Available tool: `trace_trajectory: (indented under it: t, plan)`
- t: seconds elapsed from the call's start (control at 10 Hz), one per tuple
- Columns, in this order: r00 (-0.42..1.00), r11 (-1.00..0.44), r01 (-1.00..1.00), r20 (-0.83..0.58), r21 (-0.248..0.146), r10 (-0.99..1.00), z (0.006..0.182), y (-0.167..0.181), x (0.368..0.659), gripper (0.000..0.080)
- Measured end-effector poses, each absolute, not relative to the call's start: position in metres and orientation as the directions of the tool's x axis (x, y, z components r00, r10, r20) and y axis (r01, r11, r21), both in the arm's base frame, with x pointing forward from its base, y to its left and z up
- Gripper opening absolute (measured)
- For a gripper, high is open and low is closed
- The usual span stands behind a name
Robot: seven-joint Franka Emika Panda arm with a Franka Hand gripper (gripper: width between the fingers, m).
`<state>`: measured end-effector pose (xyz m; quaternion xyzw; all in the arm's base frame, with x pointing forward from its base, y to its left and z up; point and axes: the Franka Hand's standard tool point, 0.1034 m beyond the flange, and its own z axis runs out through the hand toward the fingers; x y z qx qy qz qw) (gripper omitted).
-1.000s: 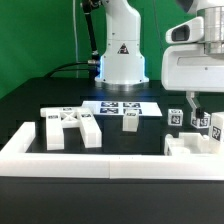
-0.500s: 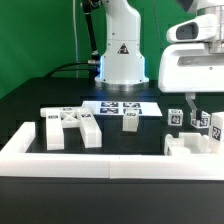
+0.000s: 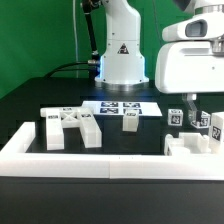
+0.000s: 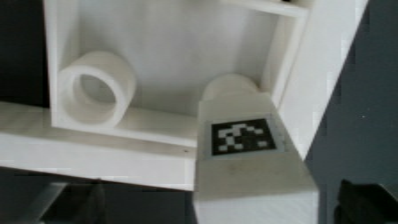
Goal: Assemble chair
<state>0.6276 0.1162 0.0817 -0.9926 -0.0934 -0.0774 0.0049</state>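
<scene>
Chair's X-braced frame [image 3: 70, 125] and a short tagged piece [image 3: 130, 120] lie loose on the black desk [image 3: 30, 105] near the marker board [image 3: 120, 106]. At the exterior view's right, a boxy white part [image 3: 190, 146] and tagged square legs [image 3: 176, 117] cluster just behind the long white rail [image 3: 110, 162]. The claw [image 3: 204, 106] hangs over that cluster, jaws spread fully and gripping nothing, with one tagged leg [image 4: 246, 150] rising between them. Nothing on the desk has shifted in the last second; the arm looks poised to take that leg, with assembly barely begun
</scene>
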Motion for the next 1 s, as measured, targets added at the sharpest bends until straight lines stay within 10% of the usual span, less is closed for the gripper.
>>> trace_trajectory:
  t: [0.3, 1.0]
  plan:
    - [0.975, -0.987, 0.161, 0.154, 0.001, 0.159, 0.0816, 0.1161, 0.6276, 0.0291]
    - [0.935, -0.945, -0.317, 0.139, -0.083, -0.326, 0.0809, 0.1149, 0.6282, 0.0291]
